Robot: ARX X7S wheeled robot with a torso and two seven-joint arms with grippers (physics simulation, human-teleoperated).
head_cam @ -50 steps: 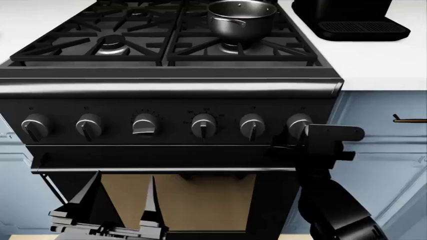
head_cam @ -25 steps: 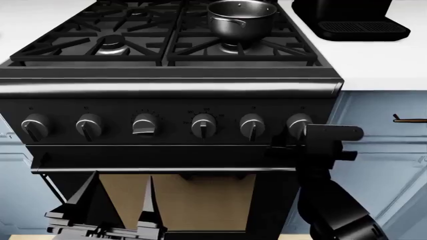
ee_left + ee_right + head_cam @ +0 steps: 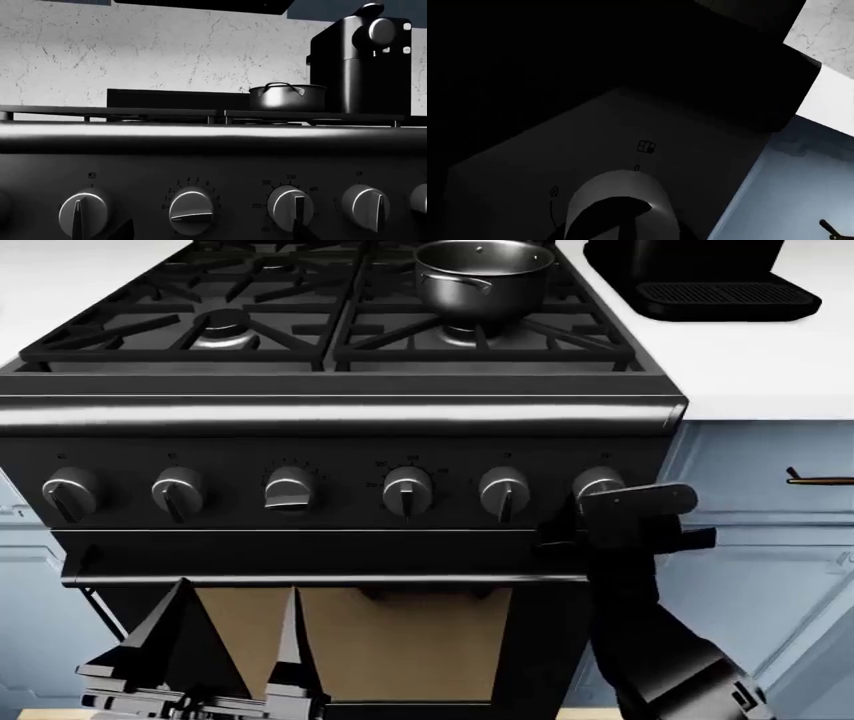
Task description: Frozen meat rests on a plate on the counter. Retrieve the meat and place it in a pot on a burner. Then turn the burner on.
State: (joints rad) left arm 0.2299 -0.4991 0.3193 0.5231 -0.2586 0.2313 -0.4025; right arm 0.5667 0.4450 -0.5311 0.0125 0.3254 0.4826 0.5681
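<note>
The steel pot (image 3: 483, 278) stands on the stove's front right burner grate, also seen as the pot (image 3: 287, 96) in the left wrist view. I see no meat in or around it, and the plate is out of view. My right gripper (image 3: 602, 502) is at the rightmost burner knob (image 3: 597, 483), shut on it. In the right wrist view a dark shadow (image 3: 606, 216) lies across that knob (image 3: 627, 185). My left gripper (image 3: 238, 592) hangs open and empty low before the oven door, its fingertips (image 3: 125, 229) below the knob row.
A black coffee machine (image 3: 707, 275) stands on the white counter (image 3: 767, 365) right of the stove. The third knob (image 3: 290, 490) has its pointer lying sideways; the others point down. A brass cabinet handle (image 3: 817, 478) is at the far right.
My right wrist has rolled at the rightmost knob, tilting its crossbar. The left gripper has sunk slightly and drifted left.
</note>
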